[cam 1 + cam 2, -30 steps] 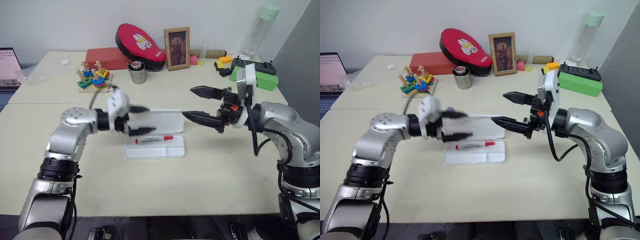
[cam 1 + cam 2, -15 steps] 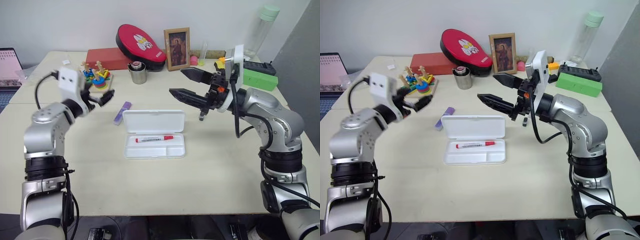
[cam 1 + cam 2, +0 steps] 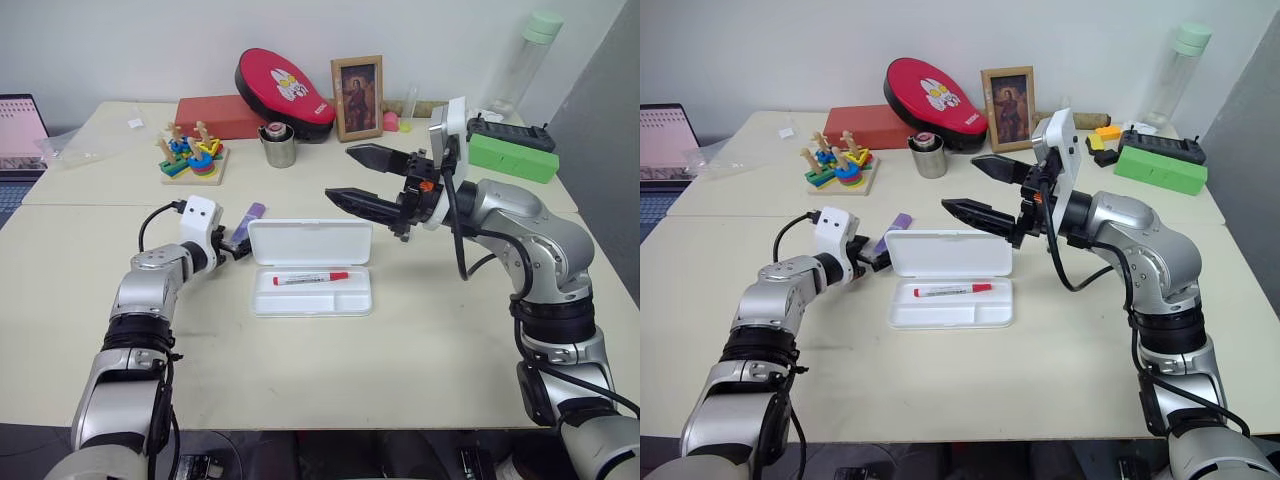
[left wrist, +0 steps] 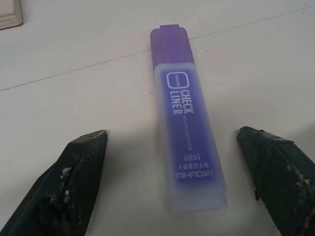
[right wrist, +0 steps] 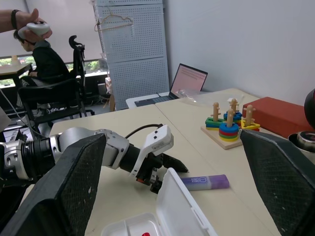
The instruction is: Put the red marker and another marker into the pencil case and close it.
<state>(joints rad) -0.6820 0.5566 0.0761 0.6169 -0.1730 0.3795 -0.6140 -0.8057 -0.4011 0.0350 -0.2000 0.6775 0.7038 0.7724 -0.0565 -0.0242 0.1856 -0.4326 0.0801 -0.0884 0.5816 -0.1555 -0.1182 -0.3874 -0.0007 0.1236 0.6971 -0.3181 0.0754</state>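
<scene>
A: The red marker [image 3: 310,278] already lies in the open pencil case [image 3: 312,296]. The lilac highlighter [image 4: 187,142] lies on the table just left of the lid.

B: The left gripper [image 4: 177,196] stands wide open astride it, seemingly not touching. It should sink, centre on the barrel, then close squarely.

A: The right gripper [image 3: 362,176] hovers above the lid, spread and empty.

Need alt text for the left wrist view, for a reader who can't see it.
A lilac highlighter lies flat on the pale table, between the two open black fingers of the left gripper, neither touching it. Its darker purple cap points away from the gripper; the barrel reads "CHECK LINER".
</scene>
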